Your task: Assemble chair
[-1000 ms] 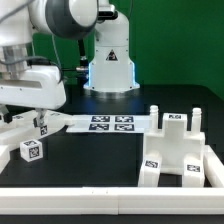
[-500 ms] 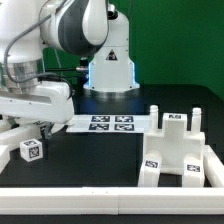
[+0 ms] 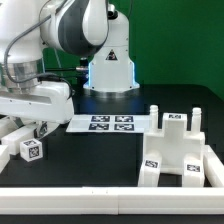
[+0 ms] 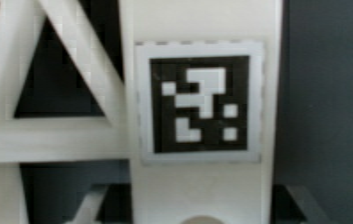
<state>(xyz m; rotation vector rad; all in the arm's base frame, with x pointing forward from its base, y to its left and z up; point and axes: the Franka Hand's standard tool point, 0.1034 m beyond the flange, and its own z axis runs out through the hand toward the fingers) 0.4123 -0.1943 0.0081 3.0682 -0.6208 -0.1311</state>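
Note:
The chair is in loose white tagged pieces. A stepped white structure (image 3: 176, 150) stands at the exterior view's right. Several white bars (image 3: 10, 133) and a small tagged block (image 3: 31, 150) lie at the left. My gripper (image 3: 38, 127) is low over those left pieces. In the wrist view a white bar with a square tag (image 4: 199, 100) runs between my fingers, beside a slanted white piece (image 4: 48, 90). The gripper (image 4: 201, 206) is closed on the bar.
The marker board (image 3: 110, 123) lies on the black table behind the middle. A white raised rim (image 3: 110, 192) borders the table's front. The robot base (image 3: 110, 60) stands at the back.
The arm has swung over and come down onto the left pieces. In the last half second the gripper held still while its fingers closed.

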